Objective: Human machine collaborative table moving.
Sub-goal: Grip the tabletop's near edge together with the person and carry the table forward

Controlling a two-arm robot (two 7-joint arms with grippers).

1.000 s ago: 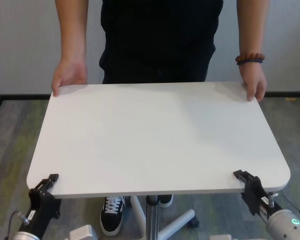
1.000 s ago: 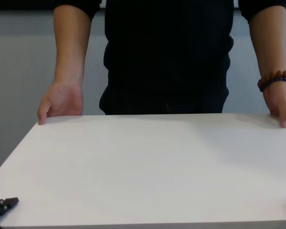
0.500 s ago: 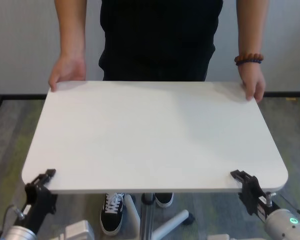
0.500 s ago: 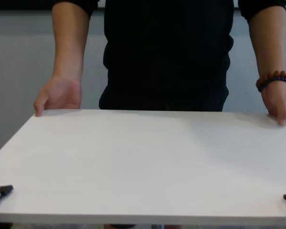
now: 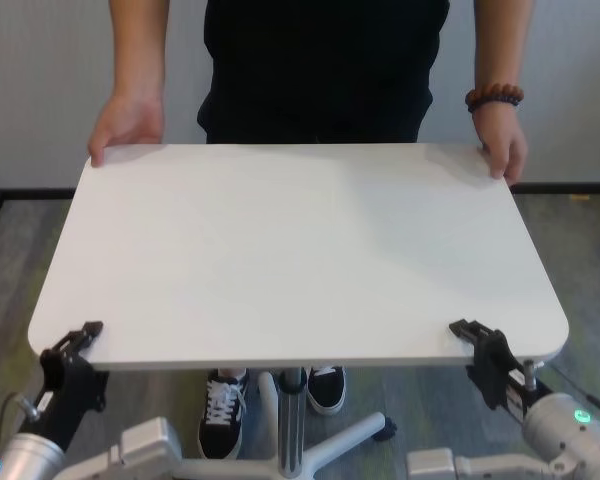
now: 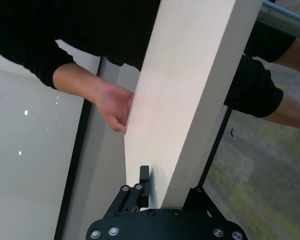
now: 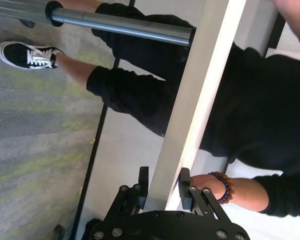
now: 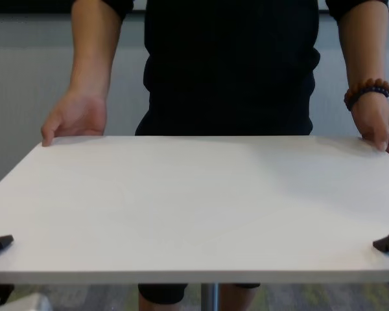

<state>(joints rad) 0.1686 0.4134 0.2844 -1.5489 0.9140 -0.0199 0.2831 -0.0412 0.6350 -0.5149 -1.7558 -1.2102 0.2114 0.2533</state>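
**A:** Nearest you, the left gripper (image 5: pixel 80 337) is pinched tight on the table (image 5: pixel 300 250) at its near left corner, and the right gripper (image 5: pixel 472 334) is doing the same at the near right corner. From the left wrist you can see the black fingers (image 6: pixel 144 180) pressed onto the top face with the edge running between them; the right wrist shows one finger either side of the thin board.

**B:** So both clamped on the near long edge. Where's the board relative to your grip?

**A:** It stretches straight away from both sets of fingers. Its long axis runs side to side across your front, so your two grips sit at opposite ends of that near edge, about level with each other. Under the middle, the grey pedestal pole (image 5: pixel 292 420) drops to the floor base.

**B:** And the far side?

**A:** The human (image 5: pixel 320 60) stands square to the far edge, one hand (image 5: pixel 127 124) over the far left corner, the other hand (image 5: pixel 502 147), the one with the bead bracelet (image 5: pixel 494 97), on the far right corner. Four corners, four holds.

**B:** What does the next move hinge on?

**A:** My read: keep both arms travelling together. The board lies flat between you and the person, so if one arm leads, the long axis will swing and twist it in their hands.
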